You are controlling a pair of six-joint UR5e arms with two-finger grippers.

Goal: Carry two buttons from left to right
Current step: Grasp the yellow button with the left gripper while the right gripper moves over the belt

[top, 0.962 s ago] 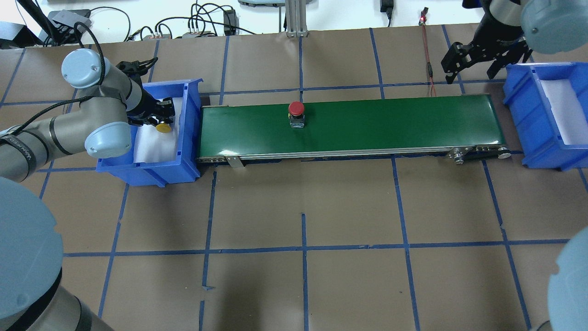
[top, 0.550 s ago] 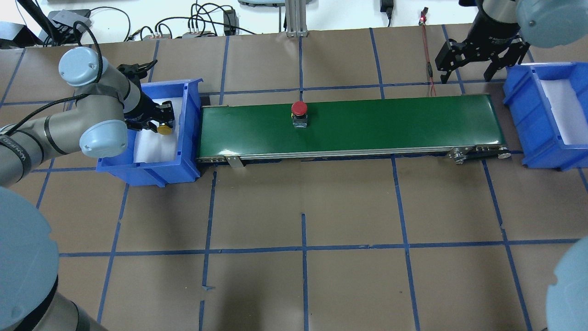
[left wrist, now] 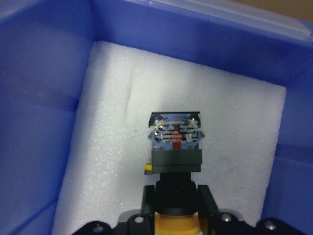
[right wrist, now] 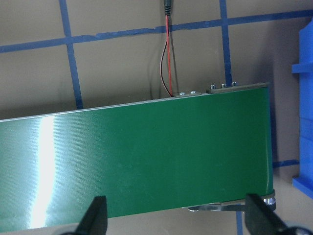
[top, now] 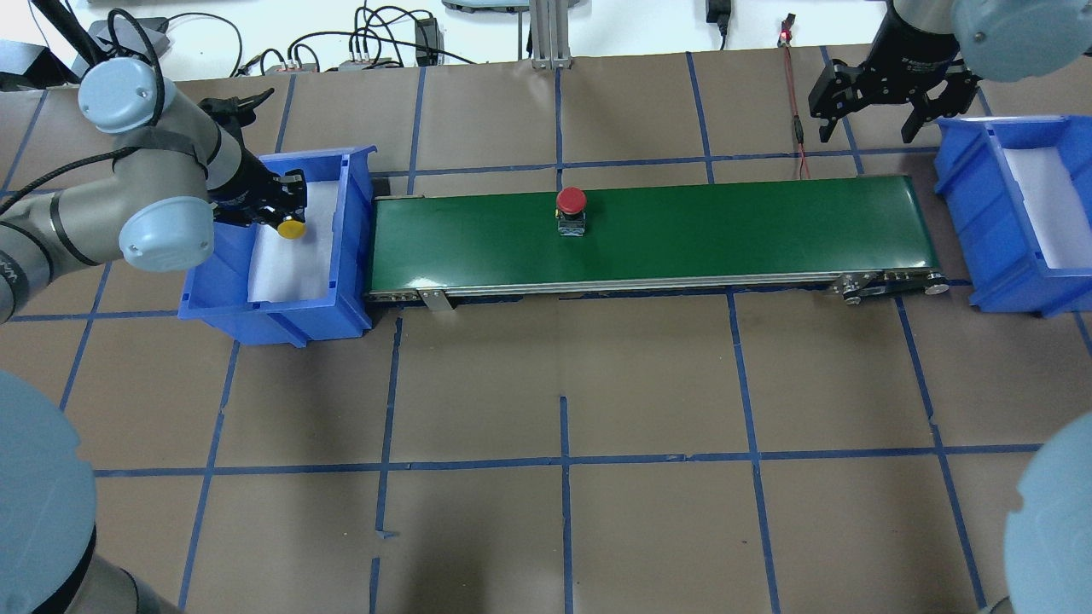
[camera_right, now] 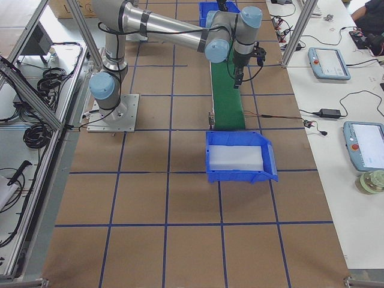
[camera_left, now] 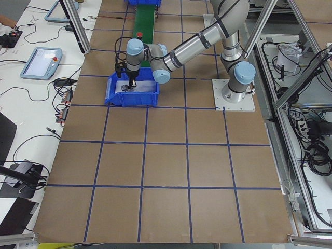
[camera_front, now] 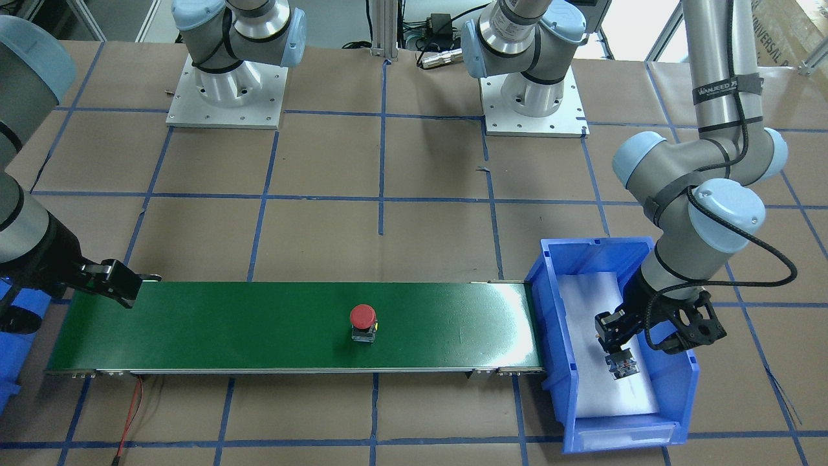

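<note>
The red-capped button (top: 571, 202) stands upright on the green conveyor belt (top: 725, 230), a little left of its middle; it also shows in the front view (camera_front: 363, 317). My left gripper (top: 286, 213) is shut on the yellow-capped button (top: 291, 228) over the white foam of the left blue bin (top: 354, 222). In the left wrist view the button's contact block (left wrist: 176, 139) points away from the fingers (left wrist: 149, 198), above the foam. My right gripper (top: 868, 132) hangs open and holds nothing above the belt's far right end, with the belt (right wrist: 146, 161) below it.
A second blue bin (top: 981, 222) with a white foam liner stands just past the belt's right end. A red-and-black wire (top: 798, 128) lies behind the belt near my right gripper. Cables and boxes line the table's back edge. Brown table with blue tape lines (top: 563, 460) spreads in front.
The red button has travelled to the right on the belt. My left gripper, holding the yellow button, rose slightly inside the bin. My right gripper moved a little back and left.
</note>
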